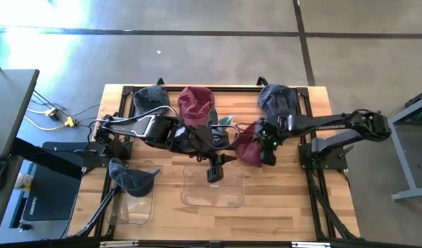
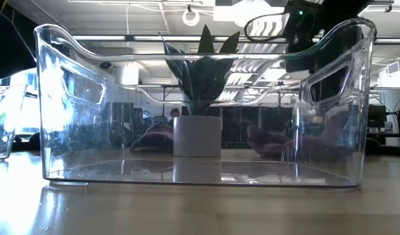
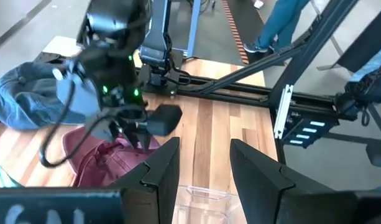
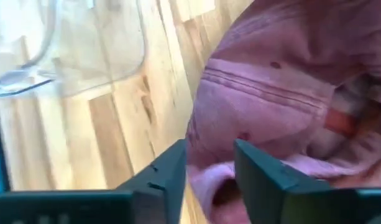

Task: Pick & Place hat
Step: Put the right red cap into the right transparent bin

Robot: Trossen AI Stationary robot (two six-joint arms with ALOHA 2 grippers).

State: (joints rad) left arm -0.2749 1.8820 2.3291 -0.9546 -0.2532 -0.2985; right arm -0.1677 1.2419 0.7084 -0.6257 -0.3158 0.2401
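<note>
Across the desk (image 1: 279, 200), with the clear bin (image 1: 228, 201) as the marker: could end in a clash of both arms over the bin, since the left claw (image 1: 214, 172) hangs spread and empty high above the bin's far wall, right on the path any carry from the bin's right side needs. Calls for clearing that arm away from the bin first, or routing high and around it.

Next down, the maroon hat (image 1: 246, 150): lies on the wood just off the bin's far right corner, outside it, crumpled rather than flat. Being soft cloth, may come up by one fold only, trail low, catch on the bin's right wall and drape over the rim instead of dropping inside.

Smaller again, the right claw (image 1: 269, 153): sits down on that hat, on the side away from the bin, with pink fabric (image 4: 271, 93) filling its own view. Cannot tell whether pinching the cloth or merely resting against it. With a thin bite, likely slips free on the lift and leaves the hat beside the bin.

Least, could nudge the light bin itself if lowered too near its wall.
</note>
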